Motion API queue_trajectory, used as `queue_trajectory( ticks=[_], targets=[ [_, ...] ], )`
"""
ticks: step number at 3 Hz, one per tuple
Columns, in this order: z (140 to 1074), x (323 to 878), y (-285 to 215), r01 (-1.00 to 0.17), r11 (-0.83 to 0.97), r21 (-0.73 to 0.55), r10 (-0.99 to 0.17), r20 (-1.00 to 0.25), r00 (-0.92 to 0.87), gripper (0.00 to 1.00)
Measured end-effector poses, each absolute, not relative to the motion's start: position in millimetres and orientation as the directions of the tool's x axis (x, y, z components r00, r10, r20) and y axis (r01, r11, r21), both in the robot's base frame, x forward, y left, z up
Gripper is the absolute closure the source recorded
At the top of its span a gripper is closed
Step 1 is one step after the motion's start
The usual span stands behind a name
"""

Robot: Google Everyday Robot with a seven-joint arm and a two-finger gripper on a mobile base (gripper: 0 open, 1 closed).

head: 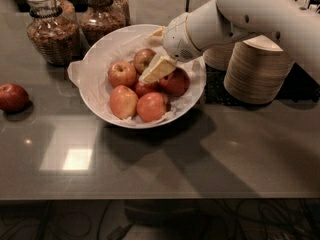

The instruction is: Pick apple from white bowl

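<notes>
While our pincer [145,57] hangs low inside the bowl [97,59], we count no apple as picked yet. Its two beige fingers [159,68] stand wide apart, one by the far rim and one slanting over the fruit. The rear apple [141,63] sits roughly between them. We cannot tell whether either finger touches it.

We judge the reach as still under way. Closing on an apple and lifting it clear of the bowl are still to do.

The bowl is lined with crinkled white paper [75,73] and holds six apples. Beside the rear one, three more [122,74] lie to the left and front, and two sit half under the lower finger.

Behind the bowl stand two glass jars [52,31] filled with something brown and grainy. To the right, behind our arm, rise stacks of beige paper bowls [257,71]. One more apple [12,97] lies alone on the table [200,159], well apart at the left edge.
</notes>
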State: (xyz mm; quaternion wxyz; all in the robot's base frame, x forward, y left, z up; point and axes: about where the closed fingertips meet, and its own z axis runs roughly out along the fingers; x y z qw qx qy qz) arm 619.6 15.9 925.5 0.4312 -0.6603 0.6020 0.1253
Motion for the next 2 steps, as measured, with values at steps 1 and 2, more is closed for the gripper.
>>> queue_trajectory(
  ticks=[1, 2],
  targets=[
    [925.4, 619.7, 15.9, -0.903, 0.097, -0.419, -0.687, -0.684, 0.244, 0.02],
    [920.7, 624.1, 15.7, -0.903, 0.097, -0.418, -0.695, -0.678, 0.239, 0.01]
  ],
)
